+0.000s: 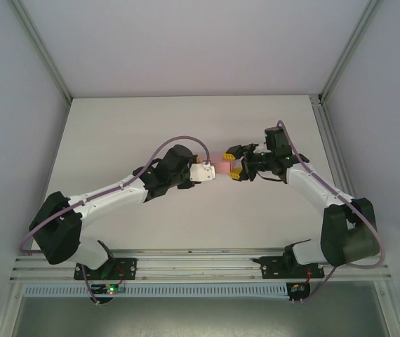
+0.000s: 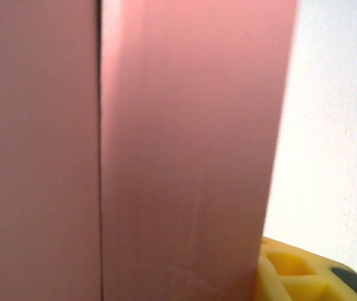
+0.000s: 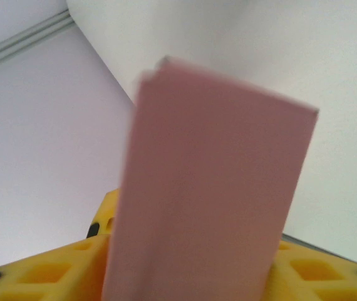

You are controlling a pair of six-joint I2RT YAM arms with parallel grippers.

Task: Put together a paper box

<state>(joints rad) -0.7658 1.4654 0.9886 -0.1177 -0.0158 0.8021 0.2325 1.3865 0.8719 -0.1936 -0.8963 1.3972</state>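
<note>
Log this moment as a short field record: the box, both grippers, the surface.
item: paper box, pink, rectangular
position: over the middle of the table, between the two grippers
left gripper: at the box's left end; whether it is gripping is unclear
right gripper: yellow fingers either side of the box's right end; whether it is gripping is unclear

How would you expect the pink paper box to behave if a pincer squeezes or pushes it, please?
Probably light: the paper box is thin pink card, small beside the right pincer. Its flat faces look smooth, so it may slip in a grip. The seam down one face, seen from the left wrist, suggests panels that could buckle if squeezed.
</note>
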